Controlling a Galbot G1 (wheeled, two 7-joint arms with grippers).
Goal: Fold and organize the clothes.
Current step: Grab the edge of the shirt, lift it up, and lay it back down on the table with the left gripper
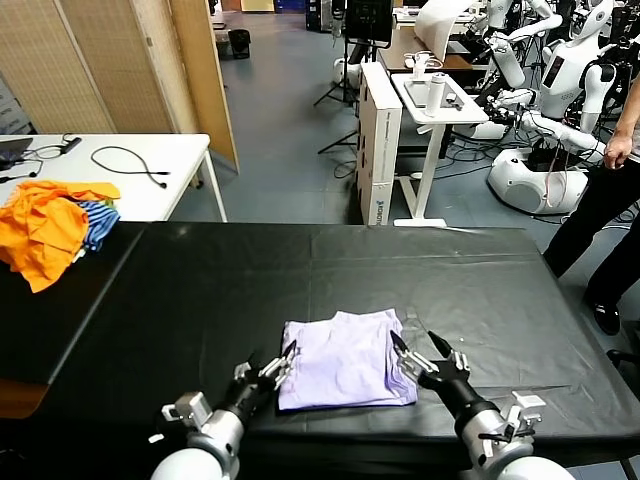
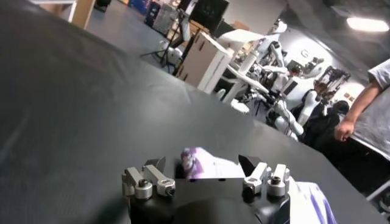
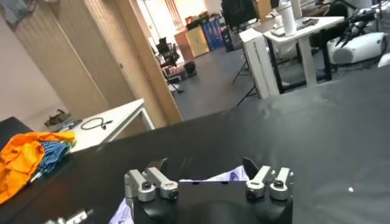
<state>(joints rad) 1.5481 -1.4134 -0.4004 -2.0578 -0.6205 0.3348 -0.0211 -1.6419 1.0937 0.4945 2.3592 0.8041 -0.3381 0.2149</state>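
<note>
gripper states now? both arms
Left gripper: open, empty, at the left edge of the folded lavender T-shirt.
Right gripper: open, empty, at the shirt's right edge.

A wide table covered in smooth, slightly creased black sheeting (image 1: 210, 290) carried two things. A pale lavender short-sleeved T-shirt of thin soft fabric (image 1: 345, 360), folded into a rough rectangle, lay flat near the front edge. Well apart from it, at the far left corner, sat a rumpled heap of orange and blue-striped garments (image 1: 50, 225).
</note>
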